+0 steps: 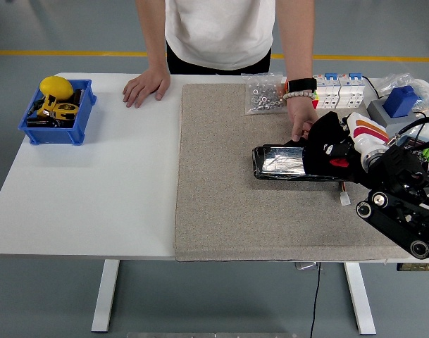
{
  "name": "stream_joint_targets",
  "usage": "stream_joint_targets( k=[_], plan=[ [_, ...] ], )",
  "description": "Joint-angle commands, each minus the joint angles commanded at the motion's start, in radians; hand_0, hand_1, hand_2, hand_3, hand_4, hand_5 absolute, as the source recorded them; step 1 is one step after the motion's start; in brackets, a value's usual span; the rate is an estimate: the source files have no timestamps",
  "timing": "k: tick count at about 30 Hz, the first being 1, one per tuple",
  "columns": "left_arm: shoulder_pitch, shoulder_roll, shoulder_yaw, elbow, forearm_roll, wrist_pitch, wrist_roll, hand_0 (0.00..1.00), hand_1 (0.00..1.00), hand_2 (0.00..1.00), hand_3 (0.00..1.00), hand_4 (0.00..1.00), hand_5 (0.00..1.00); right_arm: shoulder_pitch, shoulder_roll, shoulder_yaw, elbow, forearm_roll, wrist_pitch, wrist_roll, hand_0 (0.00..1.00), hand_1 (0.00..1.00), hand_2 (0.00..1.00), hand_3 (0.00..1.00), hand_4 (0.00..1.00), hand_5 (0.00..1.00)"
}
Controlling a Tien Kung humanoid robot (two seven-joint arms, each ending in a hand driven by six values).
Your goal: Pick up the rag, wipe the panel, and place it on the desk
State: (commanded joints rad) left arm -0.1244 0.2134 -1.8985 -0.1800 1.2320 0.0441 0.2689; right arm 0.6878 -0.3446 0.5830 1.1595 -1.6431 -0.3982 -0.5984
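1. Right hand (334,149) comes in from the right with a black rag (325,135) bunched in its grip, pressed on the right end of the panel (288,163).
2. Panel's a dark, shiny slab lying flat on the grey mat (228,190).
3. Person across the table pins the panel's far edge with one hand (301,116); their other hand (146,86) is flat on the table (94,183).
4. Blue bin (58,113) sits far left, well apart.

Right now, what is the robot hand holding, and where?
The right robot hand holds a black rag, bunched under its fingers and pressed onto the panel's right end.
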Motion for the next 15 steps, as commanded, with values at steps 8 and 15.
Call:
stream_joint_targets(
  k=[8, 15],
  plan=[
    [-0.002, 0.0, 0.004, 0.0, -0.003, -0.001, 0.0, 0.686, 0.729, 0.731, 0.606, 0.667, 0.626, 0.006, 0.028, -0.005, 0.003, 0.001, 0.004, -0.002, 0.245, 0.293, 0.34, 0.365, 0.728, 0.002],
    [-0.001, 0.001, 0.003, 0.0, -0.001, 0.0, 0.0, 0.686, 0.729, 0.731, 0.606, 0.668, 0.625, 0.016, 0.049, -0.022, 0.013, 0.003, 0.007, -0.004, 0.247, 0.293, 0.34, 0.364, 0.727, 0.002]
  ],
)
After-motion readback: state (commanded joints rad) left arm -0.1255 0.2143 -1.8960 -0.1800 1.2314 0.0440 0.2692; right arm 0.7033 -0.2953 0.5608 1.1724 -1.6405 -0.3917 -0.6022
